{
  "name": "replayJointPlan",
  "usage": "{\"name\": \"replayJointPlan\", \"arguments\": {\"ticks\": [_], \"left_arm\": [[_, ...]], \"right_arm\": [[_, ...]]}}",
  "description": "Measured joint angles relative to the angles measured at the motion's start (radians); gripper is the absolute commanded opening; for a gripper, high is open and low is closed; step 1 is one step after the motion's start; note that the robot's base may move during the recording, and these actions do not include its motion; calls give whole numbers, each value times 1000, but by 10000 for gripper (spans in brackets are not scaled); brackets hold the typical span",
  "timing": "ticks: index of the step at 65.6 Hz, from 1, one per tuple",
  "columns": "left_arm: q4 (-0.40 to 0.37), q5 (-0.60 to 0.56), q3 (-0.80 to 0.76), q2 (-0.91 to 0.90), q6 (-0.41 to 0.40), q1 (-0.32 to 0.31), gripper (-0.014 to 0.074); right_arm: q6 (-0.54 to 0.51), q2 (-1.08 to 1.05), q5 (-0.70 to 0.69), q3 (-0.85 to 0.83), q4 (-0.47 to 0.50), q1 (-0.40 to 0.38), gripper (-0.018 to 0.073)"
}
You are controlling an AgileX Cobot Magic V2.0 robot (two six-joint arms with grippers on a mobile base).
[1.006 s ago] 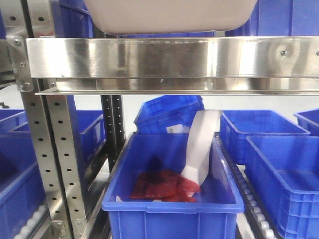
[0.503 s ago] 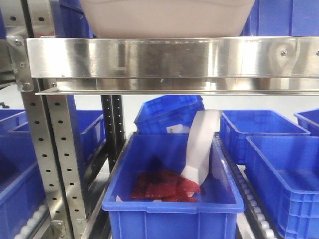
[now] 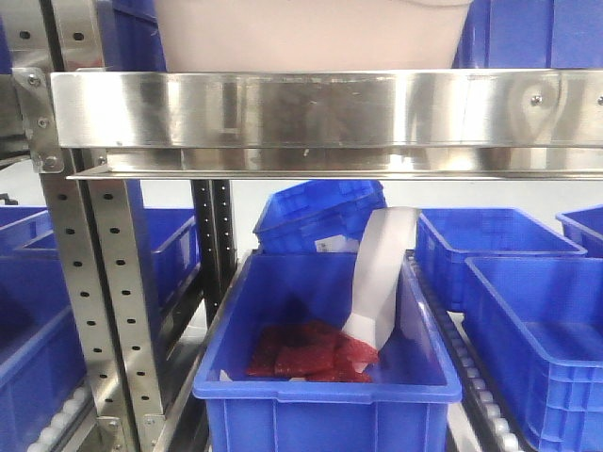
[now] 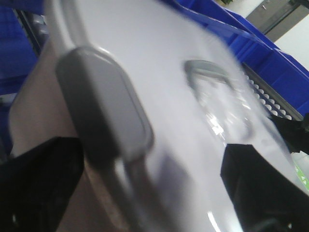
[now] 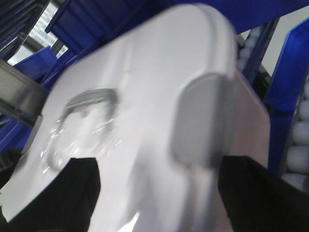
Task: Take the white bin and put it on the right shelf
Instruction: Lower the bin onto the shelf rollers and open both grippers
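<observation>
1. Though only its lower body shows in the front view, the white bin (image 3: 311,38) sits at the top of that frame, directly behind and above the front rail of the right shelf (image 3: 320,108); whether its base rests on the shelf deck I cannot tell, since the rail hides the underside.
2. Lid is glossy white with a recessed handle (image 4: 217,99) near the middle; a grey latch (image 4: 104,101) clips over one end, and a second grey latch (image 5: 200,118) over the other.
3. Long axis of the bin runs side to side across the shelf front, one end toward each arm.
4. Left claw (image 4: 145,193): dark fingers frame the lid's end from both sides, wide apart. Contact with the bin is blurred; grip state not readable.
5. Right claw (image 5: 154,198): same picture at the opposite end, dark fingers spread either side of the lid. Cannot tell whether they press on it.
6. Judgement: bin lies between the two claws, each arm equally near its own end, so the coming move turns on keeping both ends level.
7. Below the shelf, a blue crate (image 3: 320,377) on the roller level holds red packets (image 3: 311,356) and a white strip (image 3: 382,273); other blue crates stand around it.
</observation>
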Motion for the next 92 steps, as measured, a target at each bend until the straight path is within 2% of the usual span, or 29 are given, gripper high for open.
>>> {"name": "replayJointPlan", "arguments": {"ticks": [22, 28, 32, 37, 42, 44, 46, 56, 60, 65, 73, 80, 84, 92], "left_arm": [[-5, -14, -5, 0, 0, 41, 482], [-5, -9, -5, 0, 0, 41, 412], [-5, -1, -5, 0, 0, 41, 277], [-5, 5, -5, 0, 1, 41, 36], [-5, 5, -5, 0, 2, 41, -141], [-5, 3, -5, 0, 2, 41, -112], [-5, 3, -5, 0, 2, 41, -101], [-9, -29, -7, 0, 0, 41, -118], [1, -45, -7, 0, -37, 41, -118], [86, -110, -7, -17, -113, 21, -118], [326, -292, -7, -92, -267, -41, -118], [505, -419, -7, -140, -341, -106, -118], [561, -447, -2, -152, -366, -125, -118], [615, -512, 56, -176, -388, -130, -118]], "right_arm": [[-3, 0, -24, 0, 0, 0, 615], [-3, 0, -26, 0, 0, 0, 600], [-3, 0, -26, 0, 0, 0, 515], [-3, 0, -26, 0, 0, 0, 278], [-5, 0, -26, 0, 2, 0, 50], [-5, 0, -29, 0, 2, 0, 13], [-5, 0, -33, 0, 2, 0, 32], [-7, 0, -107, 0, 17, 0, 30], [-13, -2, -124, 0, 10, 0, 31], [-24, -25, -170, -6, -66, 13, 31], [-37, -109, -408, -10, -265, 107, 31], [-43, -156, -554, -18, -366, 196, 31], [-45, -162, -599, -11, -378, 228, 31], [-45, -176, -693, 66, -385, 270, 31]]}}
